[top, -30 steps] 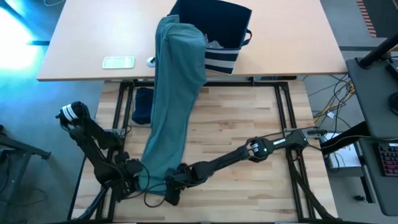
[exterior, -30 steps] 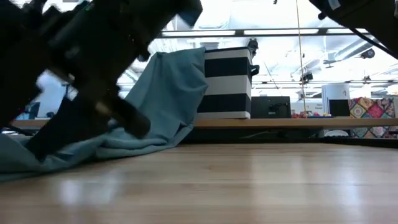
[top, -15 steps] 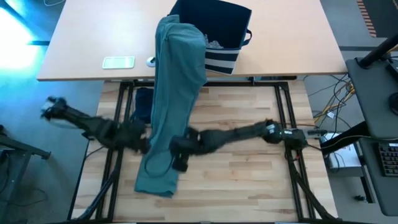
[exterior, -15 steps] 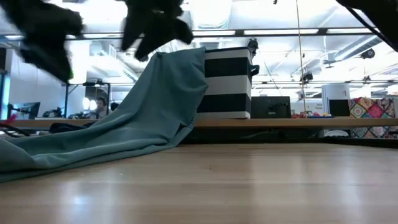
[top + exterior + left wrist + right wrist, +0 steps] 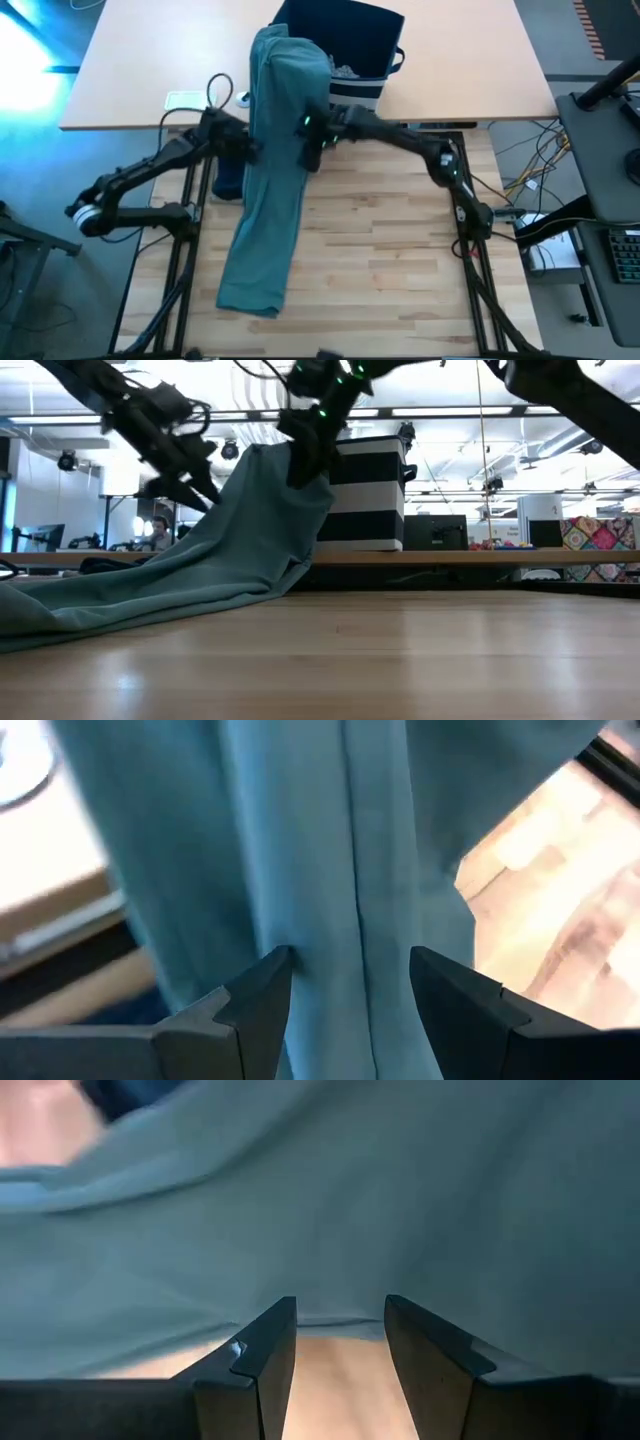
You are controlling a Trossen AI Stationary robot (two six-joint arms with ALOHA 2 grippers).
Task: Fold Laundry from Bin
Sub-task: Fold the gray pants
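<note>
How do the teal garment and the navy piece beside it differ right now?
The teal garment is large and stretched long, draping from the bin down across the wooden table; the navy piece is small and bunched in one spot. Both grippers, left and right, flank the teal one; neither is at the navy piece. Both are soft cloth.

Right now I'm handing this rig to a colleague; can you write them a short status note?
Left hand: open, at the teal garment's left edge.
Right hand: open, at its right edge, nothing held.
The teal garment hangs from the bin over the desk edge onto the wooden table, unfolded.
Grey pieces are still in the bin.
Left: pull it clear, fold, then the rest.
</note>
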